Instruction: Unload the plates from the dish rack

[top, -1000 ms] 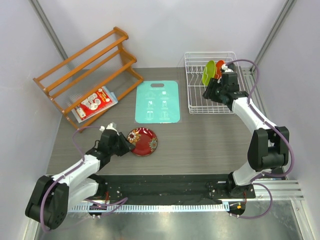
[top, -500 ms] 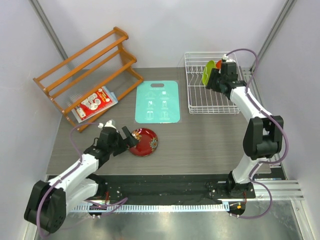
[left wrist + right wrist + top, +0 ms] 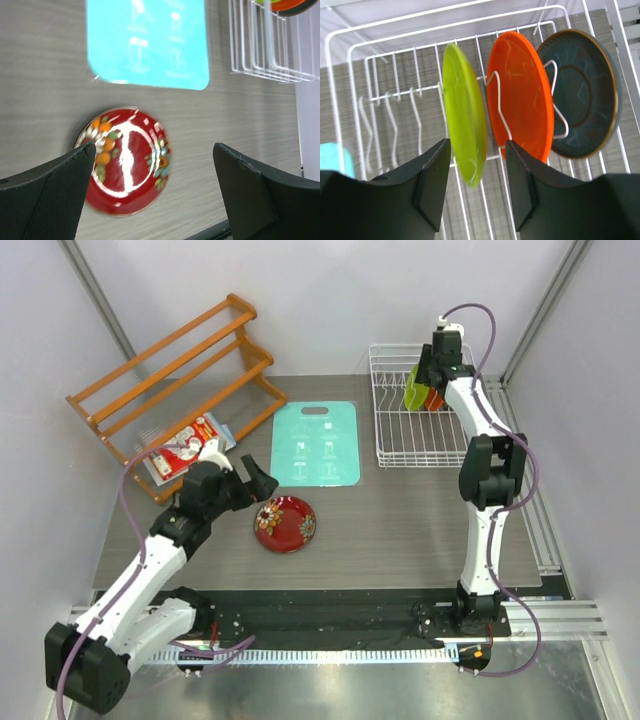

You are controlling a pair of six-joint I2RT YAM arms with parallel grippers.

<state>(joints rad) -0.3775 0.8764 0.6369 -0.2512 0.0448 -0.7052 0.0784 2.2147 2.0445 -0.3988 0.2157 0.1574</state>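
Overhead, the right arm (image 3: 480, 430) covers most of what stands in the white wire dish rack (image 3: 398, 435). Only slivers of a lime yellow-green round plate (image 3: 412, 390) and an orange round plate (image 3: 432, 398) show there, and a third plate cannot be made out.

The right wrist view settles the count: three plates upright between the tines. They run lime, orange, then a dark teal-blue round plate (image 3: 580, 95) nearest the rack's right wall. Here the right gripper (image 3: 477, 145) straddles the lime plate's lower edge, jaws apart, with a gap showing on the orange side; it is not clamped.

The fourth is a dark red round plate with floral pattern (image 3: 285, 523). It lies flat on the grey table (image 3: 400, 520), well left of the rack and nearer the arm bases. Over it hangs the left gripper (image 3: 255, 485), jaws spread wide, empty.

The left wrist view is blurred, with the rack cut off at its top corner.

One flat teal rectangular board (image 3: 315, 445) lies just left of the rack. One orange-brown wooden slatted rack (image 3: 175, 380) stands far left of it.
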